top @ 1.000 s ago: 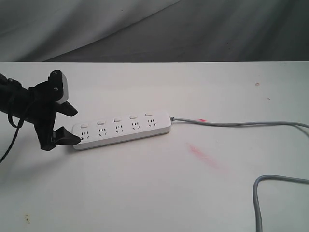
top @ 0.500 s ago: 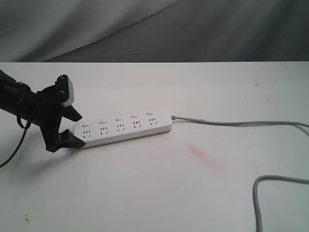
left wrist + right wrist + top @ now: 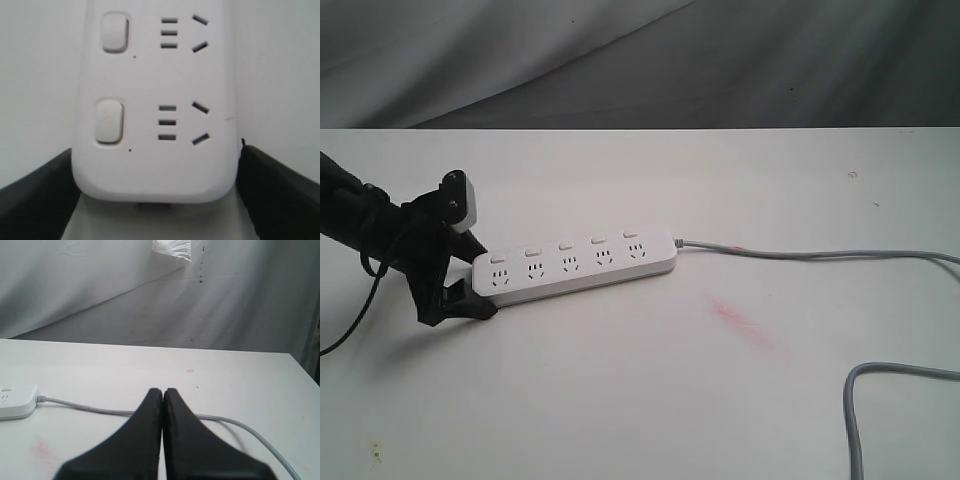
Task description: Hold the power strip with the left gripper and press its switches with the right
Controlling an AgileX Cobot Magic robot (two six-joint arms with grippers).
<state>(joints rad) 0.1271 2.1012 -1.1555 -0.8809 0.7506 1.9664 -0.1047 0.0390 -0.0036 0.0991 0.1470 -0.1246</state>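
The white power strip (image 3: 578,265) lies flat on the white table, its grey cord (image 3: 800,255) running off to the right. Its switches (image 3: 563,246) form a row above the sockets. My left gripper (image 3: 483,282) is open and straddles the strip's left end, one black jaw on each long side. The left wrist view shows that rounded end (image 3: 155,100) and two switches (image 3: 109,121) between the jaws. My right gripper (image 3: 163,391) is shut on nothing, hovering over the table with the cord (image 3: 100,409) beyond it and the strip's cord end (image 3: 15,401) far off. It is outside the exterior view.
The cord loops back at the front right (image 3: 855,400). A pink smear (image 3: 745,322) marks the table right of the strip. A grey cloth backdrop (image 3: 620,60) rises behind the table's far edge. The table's right edge (image 3: 300,375) shows in the right wrist view.
My left gripper has moved down toward the table, and its jaws still flank the strip's left end. The strip shifted slightly right. The jaw opening looks unchanged.
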